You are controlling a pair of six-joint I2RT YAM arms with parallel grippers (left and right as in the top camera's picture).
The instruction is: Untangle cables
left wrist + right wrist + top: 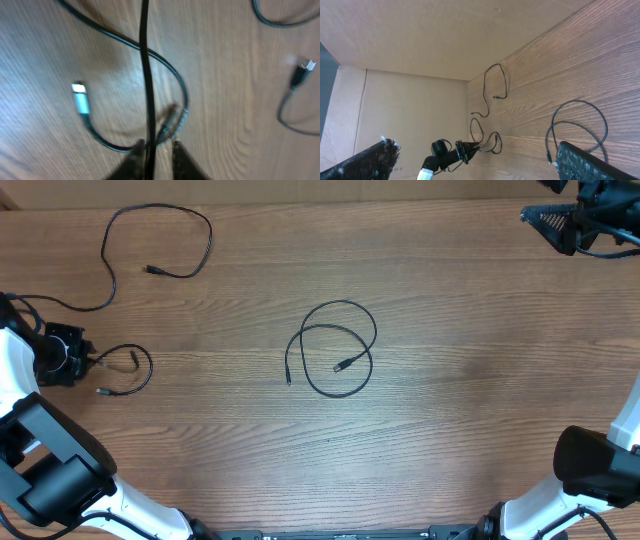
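Three cables lie apart on the wooden table. One long cable (160, 240) is at the far left, a coiled one (335, 350) is in the middle, and a small loop (128, 372) lies beside my left gripper (84, 361). In the left wrist view the left gripper (159, 150) is low over this loop (175, 85), near its silver plug (80, 97). A black strand (145, 75) runs between the fingers, against the left one, with a gap to the right one. My right gripper (560, 225) hangs wide open at the far right corner, holding nothing.
Cardboard walls (420, 45) close in the table's far and left sides. The left arm's base (246, 533) is at the near left and the right arm's base (600, 470) at the near right. Another cable's plug end (300, 77) lies right of the left gripper.
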